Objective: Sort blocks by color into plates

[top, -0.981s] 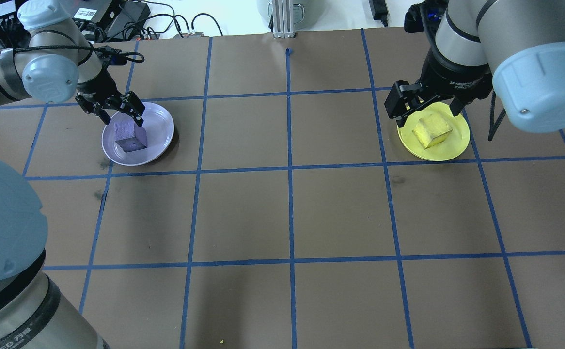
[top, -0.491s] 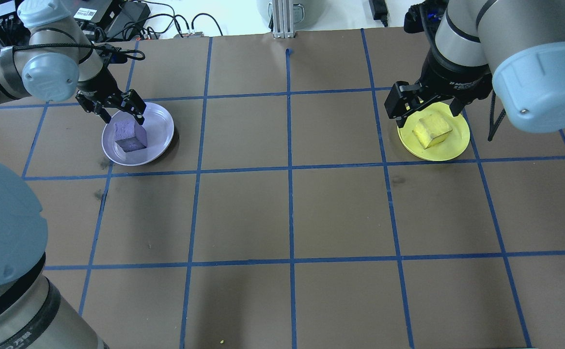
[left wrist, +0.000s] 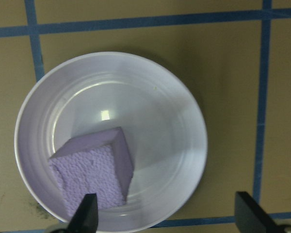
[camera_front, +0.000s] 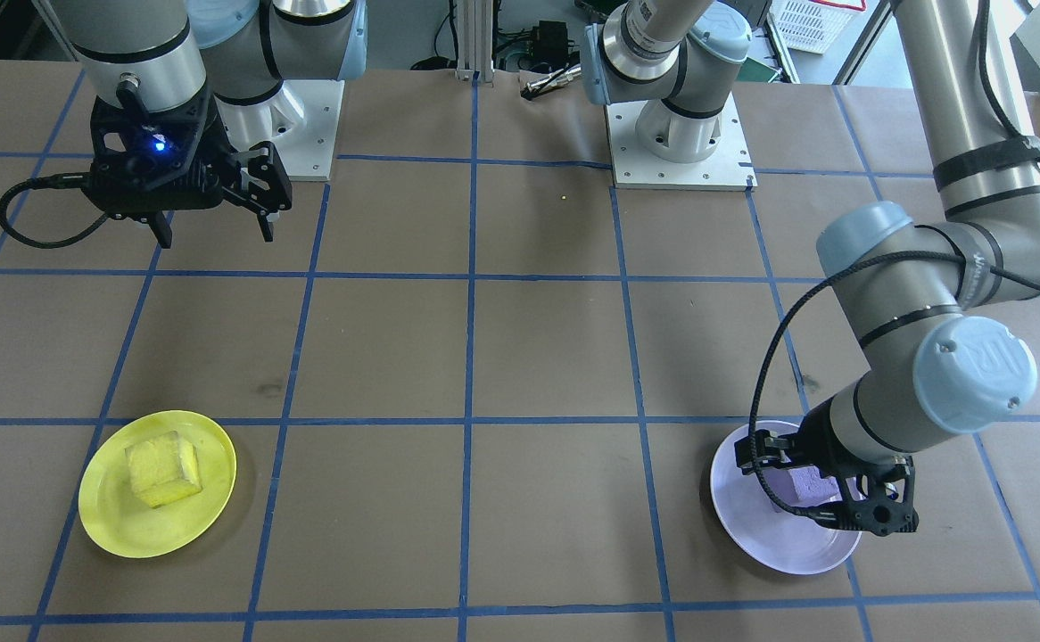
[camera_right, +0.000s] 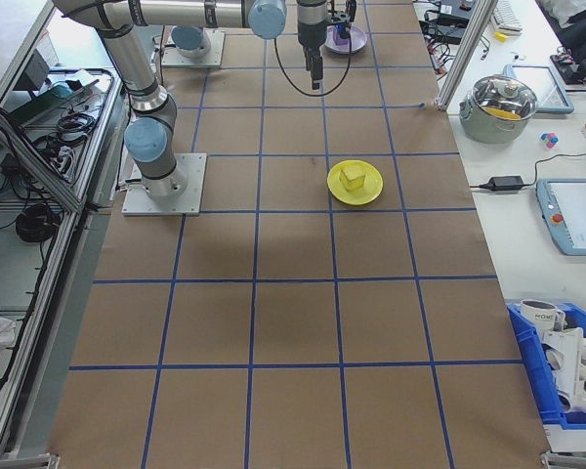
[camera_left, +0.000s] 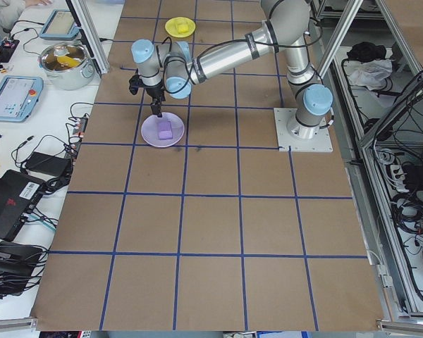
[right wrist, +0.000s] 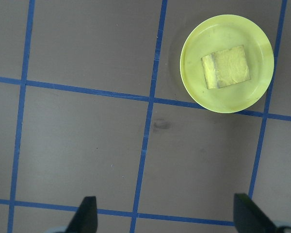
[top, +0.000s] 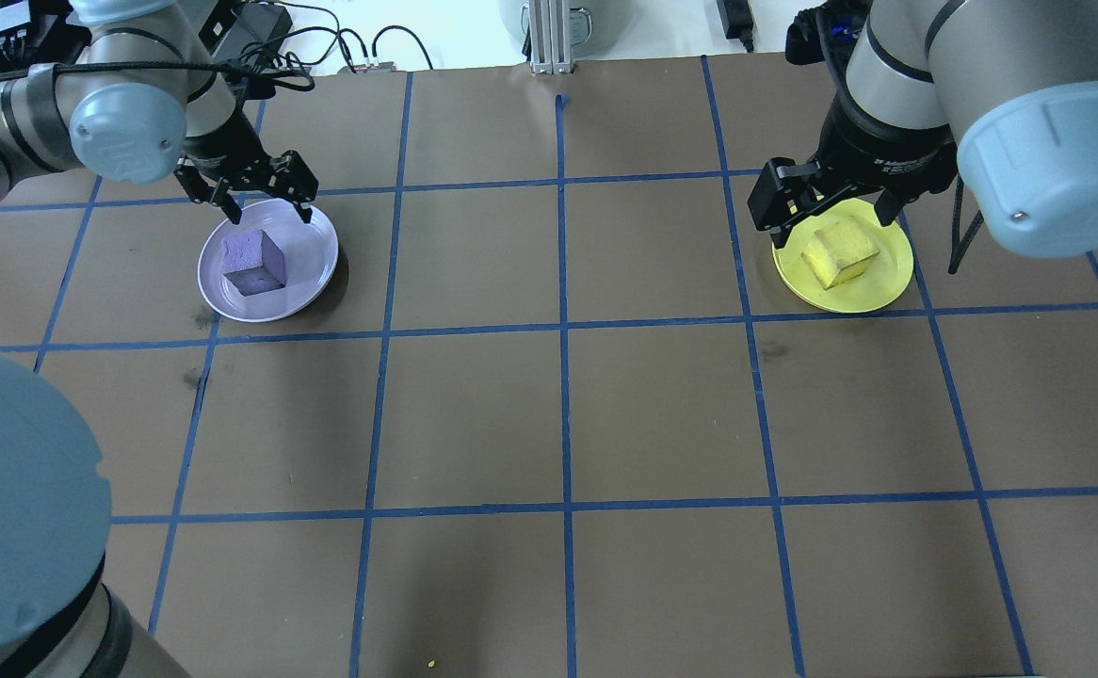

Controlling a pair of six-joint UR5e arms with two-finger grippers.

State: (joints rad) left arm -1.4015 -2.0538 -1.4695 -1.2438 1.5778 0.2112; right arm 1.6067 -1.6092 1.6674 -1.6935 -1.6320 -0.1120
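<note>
The purple block [top: 255,263] lies in the lavender plate [top: 314,252], and the yellow block [top: 839,252] lies in the yellow plate [top: 888,282]. The left pincer [top: 263,191] hangs released above the lavender plate's far rim. The right pincer [camera_front: 213,227] hangs released, high over the desk [top: 558,414].

Front-facing view: left gripper [camera_front: 828,495] and wrist cover most of the purple block [camera_front: 807,485] and part of the lavender plate's [camera_front: 783,535] far rim. Left wrist view: only two fingertips [left wrist: 87,213] show, rest cut off at bottom edge; plate's lower rim clipped there too. Right side view: lavender plate [camera_right: 355,41] partly hidden behind the far arm, its block too small to make out.
</note>
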